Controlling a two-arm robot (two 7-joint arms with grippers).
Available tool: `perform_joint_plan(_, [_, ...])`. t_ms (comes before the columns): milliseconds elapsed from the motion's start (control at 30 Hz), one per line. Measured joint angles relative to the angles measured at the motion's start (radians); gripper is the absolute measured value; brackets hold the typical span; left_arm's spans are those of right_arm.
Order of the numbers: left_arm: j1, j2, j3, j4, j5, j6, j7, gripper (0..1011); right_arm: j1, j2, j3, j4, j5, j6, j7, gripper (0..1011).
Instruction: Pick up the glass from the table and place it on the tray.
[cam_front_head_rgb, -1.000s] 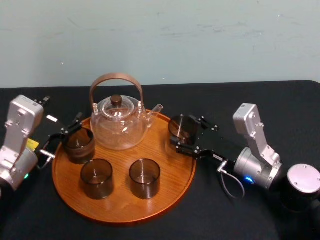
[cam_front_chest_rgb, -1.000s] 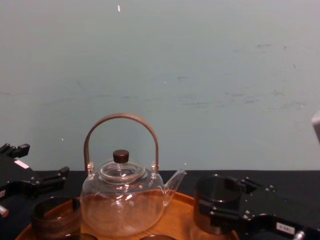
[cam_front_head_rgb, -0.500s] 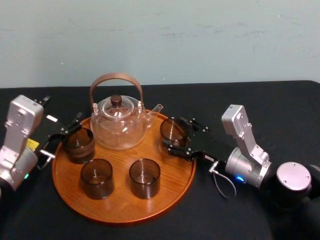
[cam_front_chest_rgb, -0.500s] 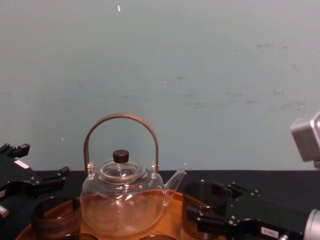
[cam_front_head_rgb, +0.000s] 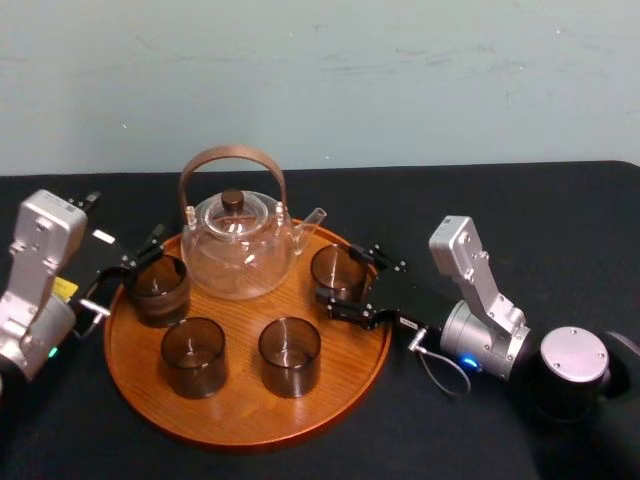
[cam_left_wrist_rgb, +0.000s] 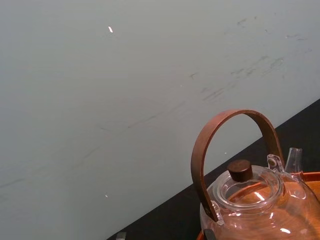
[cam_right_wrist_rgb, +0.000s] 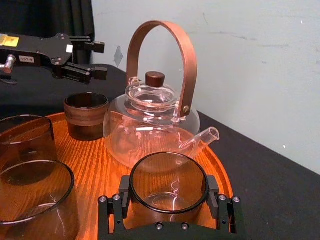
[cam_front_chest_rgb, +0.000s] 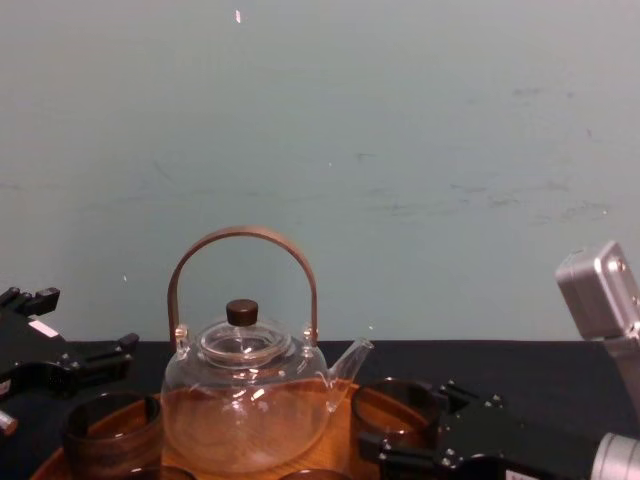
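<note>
Pinching the glass (cam_front_head_rgb: 333, 268) in the right pincer (cam_right_wrist_rgb: 168, 196), one finger on each side of the round wall, just under the rim. Holding it over the right part of the tray (cam_front_head_rgb: 250, 428), not over the bare table (cam_front_head_rgb: 570, 220). Just beside the teapot (cam_front_head_rgb: 238, 250) spout, but not touching it. Cannot tell whether resting on the wood or a little above it.

At the left side of the tray: left pincer (cam_right_wrist_rgb: 101, 60), fingers spread, close to the left glass (cam_front_head_rgb: 158, 288), doing no work. Nearer the front of the tray: front glasses (cam_front_head_rgb: 290, 355), side by side, apart from the held one.

Looks like a light thing, empty and thin. Hard and stiff, so no bending under a squeeze, but easy to crack or chip. Smooth and slippery too, so likely to slide if held too loosely. Best to hold at the sides, right across the round, as now, with a soft but steady squeeze. Never by one edge of the rim alone.

Nearly done, by the look of it. Next, set down flat on bare wood, and only then open the fingers. Go slow and straight down. Mind the spout and the front glasses: a knock of glass on glass could break both.
</note>
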Motion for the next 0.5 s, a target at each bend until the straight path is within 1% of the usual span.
perform_joint_plan(500, [0.000,0.000,0.000,0.000,0.000,0.000,0.000,1001,0.003,-0.003,-0.002,0.017,-0.005,0.007,-0.004,904])
